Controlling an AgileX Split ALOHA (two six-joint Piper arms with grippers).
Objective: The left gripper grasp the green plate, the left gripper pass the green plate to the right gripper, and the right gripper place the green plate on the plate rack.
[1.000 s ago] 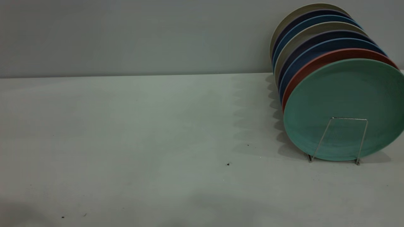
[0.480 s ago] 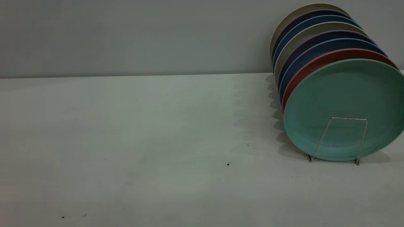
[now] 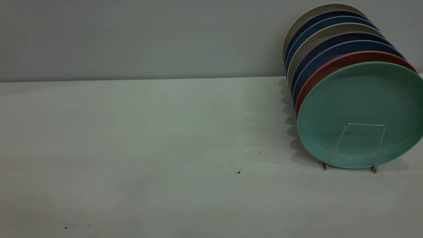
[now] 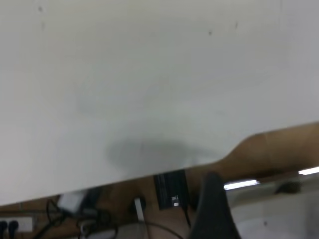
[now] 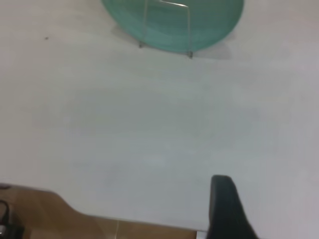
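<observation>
- 8 plates stand on edge in a row on the plate rack (image 3: 360, 145), at the right side of the exterior view; the green plate (image 3: 362, 112) is the frontmost of them, resting behind the front wire loop.
- Directly behind the green plate sits a salmon-pink plate (image 3: 325, 67), then blue plates (image 3: 317, 59) and beige plates (image 3: 305, 23) toward the wall.
- Only 1 dark finger of the right gripper (image 5: 227, 209) shows, in the right wrist view, above the white table (image 3: 148, 132) near its edge; the green plate and rack lie well ahead of it, apart from it. How far it is open cannot be told, and nothing is seen in its hold.
- Only 1 dark finger of the left gripper (image 4: 214, 211) shows, in the left wrist view, past the table edge; its opening cannot be told either, and no plate is near it.
</observation>
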